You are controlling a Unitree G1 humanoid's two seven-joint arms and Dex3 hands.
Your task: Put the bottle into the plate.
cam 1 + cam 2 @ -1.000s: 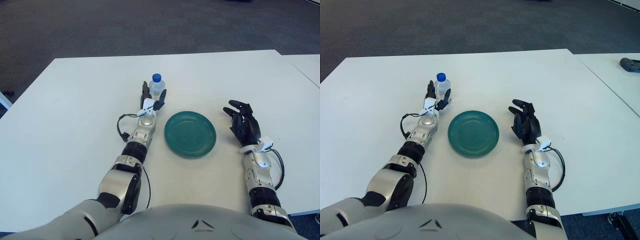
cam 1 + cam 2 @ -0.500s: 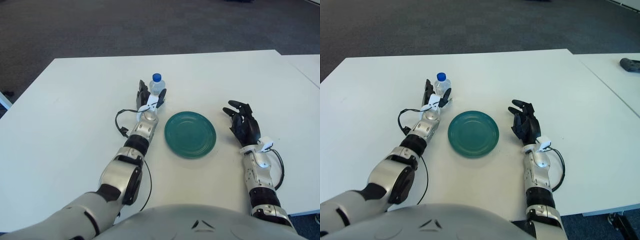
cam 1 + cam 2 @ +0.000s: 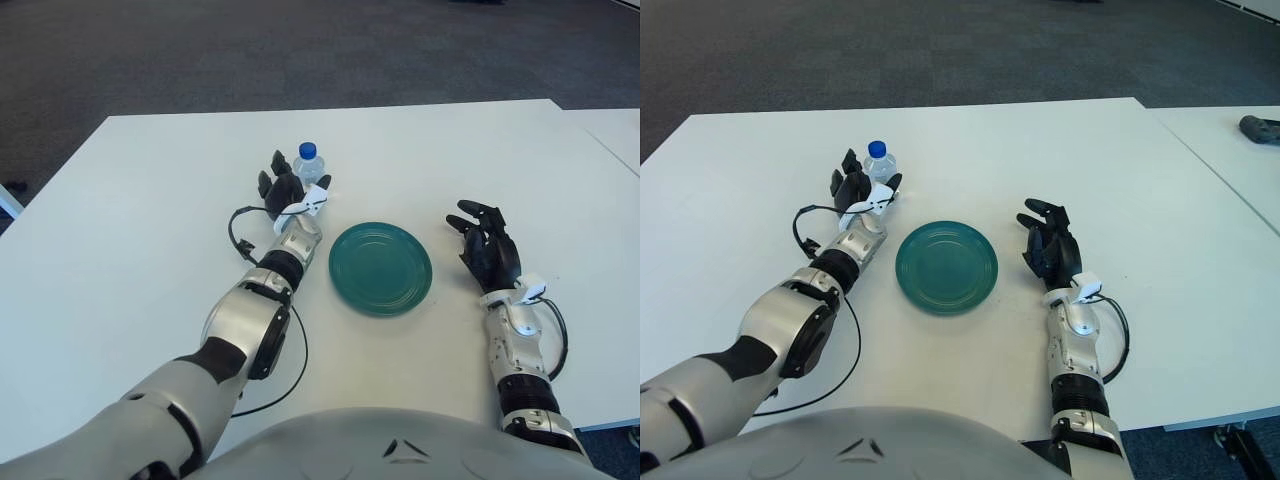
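Note:
A small clear bottle with a blue cap stands upright on the white table, to the left of and beyond the green plate. My left hand is at the bottle's lower body. Its fingers are open at the bottle's left side and its thumb is on the right side, so only the bottle's top and cap show. The plate is empty. My right hand rests to the right of the plate with its fingers spread, holding nothing.
A black cable loops beside my left wrist. A second white table stands to the right across a narrow gap, with a dark object on it. Dark carpet lies beyond the table's far edge.
My left hand has turned and its fingers are still open at the bottle. The bottle has shifted slightly left. The right hand has not moved.

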